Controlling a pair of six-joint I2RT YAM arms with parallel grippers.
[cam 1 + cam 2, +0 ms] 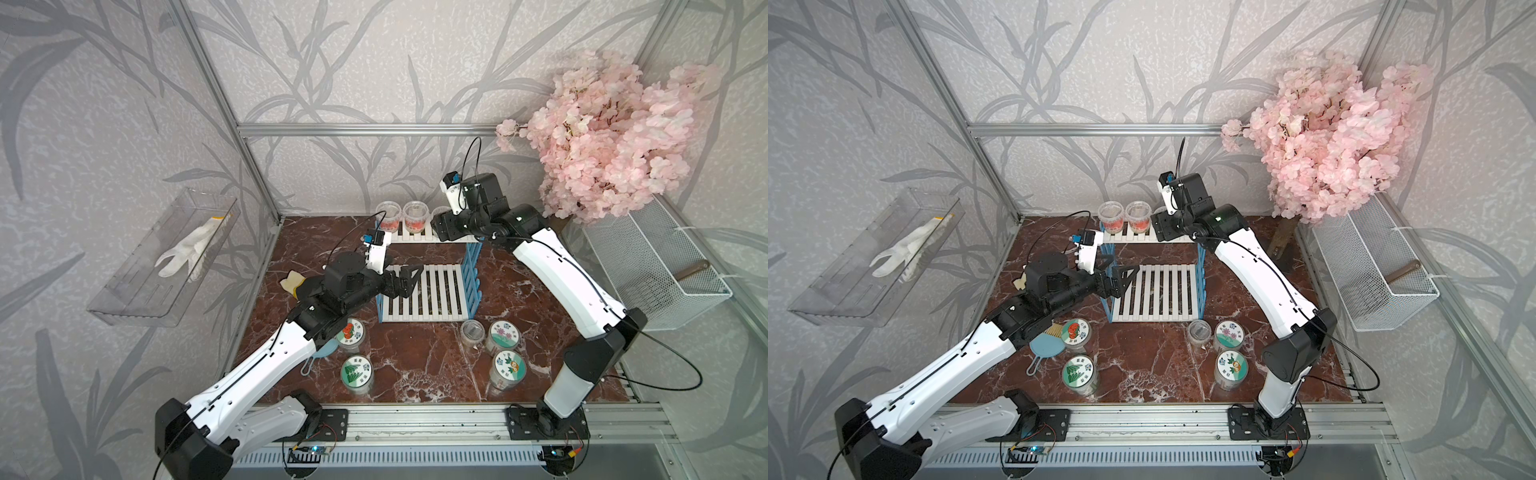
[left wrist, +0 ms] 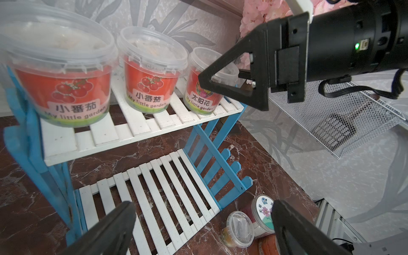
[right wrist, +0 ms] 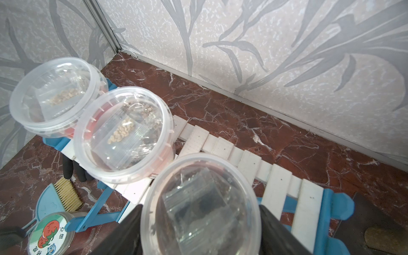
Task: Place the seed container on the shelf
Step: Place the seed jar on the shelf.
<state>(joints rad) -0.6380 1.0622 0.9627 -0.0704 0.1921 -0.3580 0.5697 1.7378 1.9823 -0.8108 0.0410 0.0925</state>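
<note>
The seed container (image 3: 201, 205), a clear lidded tub with a sunflower label (image 2: 199, 102), stands on the right part of the shelf's top tier (image 2: 106, 134). My right gripper (image 3: 199, 208) is around it, one black finger against each side of its lid. In both top views the right gripper (image 1: 440, 226) hides most of the tub. The shelf (image 1: 424, 295) has white slats and blue side frames. My left gripper (image 2: 203, 204) hangs open and empty over the left edge of the lower tier (image 1: 1158, 291).
Two tomato tubs (image 1: 388, 214) (image 1: 415, 214) share the top tier to the left. Several lidded tubs (image 1: 356, 372) (image 1: 504, 334) and a small clear cup (image 1: 472, 332) stand in front of the shelf. A blue dustpan (image 1: 1045, 347), wire basket (image 1: 656, 266), wall tray (image 1: 162, 266) and pink blossoms (image 1: 602, 137) surround them.
</note>
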